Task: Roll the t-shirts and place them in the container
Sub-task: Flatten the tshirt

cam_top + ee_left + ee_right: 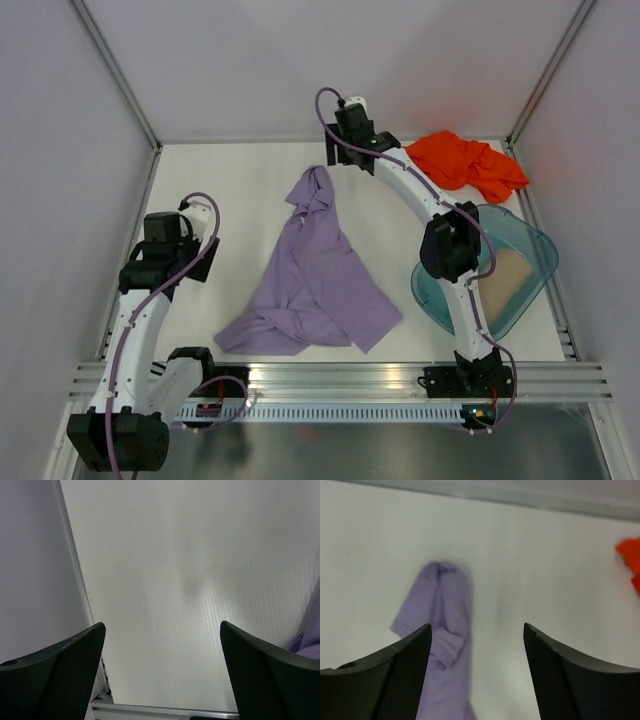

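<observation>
Only top view shows beige shirt (pixel 508 278) inside teal tub (pixel 510 228).

Lavender shirt (pixel 315 275) sprawls centrally, orange shirt (pixel 465 160) bunched far-right, beige shirt (pixel 512 275) right.

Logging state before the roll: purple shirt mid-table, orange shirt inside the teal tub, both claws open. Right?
One error: the orange shirt lies on the table beyond the teal tub, not inside it, per the top external view; the tub holds a beige shirt. The purple shirt mid-table and the open left claw and right claw are correct.
</observation>
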Controlling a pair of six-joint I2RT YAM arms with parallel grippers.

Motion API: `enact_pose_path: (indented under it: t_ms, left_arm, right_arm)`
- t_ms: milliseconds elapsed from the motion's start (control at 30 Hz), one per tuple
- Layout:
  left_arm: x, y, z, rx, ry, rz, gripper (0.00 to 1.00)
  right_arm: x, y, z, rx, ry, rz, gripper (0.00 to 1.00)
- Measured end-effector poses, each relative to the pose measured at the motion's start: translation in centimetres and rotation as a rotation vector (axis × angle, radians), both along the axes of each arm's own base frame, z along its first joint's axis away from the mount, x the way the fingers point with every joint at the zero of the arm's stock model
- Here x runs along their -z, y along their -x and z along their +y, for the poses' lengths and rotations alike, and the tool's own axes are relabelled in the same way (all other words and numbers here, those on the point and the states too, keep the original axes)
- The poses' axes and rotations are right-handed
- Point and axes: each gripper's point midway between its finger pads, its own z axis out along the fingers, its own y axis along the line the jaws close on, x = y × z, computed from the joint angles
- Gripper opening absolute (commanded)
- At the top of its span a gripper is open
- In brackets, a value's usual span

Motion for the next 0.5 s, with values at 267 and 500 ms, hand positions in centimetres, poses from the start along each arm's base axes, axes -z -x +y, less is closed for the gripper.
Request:
enact_pose_path:
  t_ms: [267, 500]
  left_arm:
    - [2.0, 0.6, -1.9, 0.077, 0.082, 0.068, 0.95]
    - [7.1, 3.6, -9.2, 0.413, 0.202, 0.251, 0.9]
  right_arm:
    - [12.4, 5.1, -11.0, 0.112, 0.187, 0.309, 0.8]
    - [9.3, 18.9, 2.6, -0.325, 0.105, 0.215, 0.74]
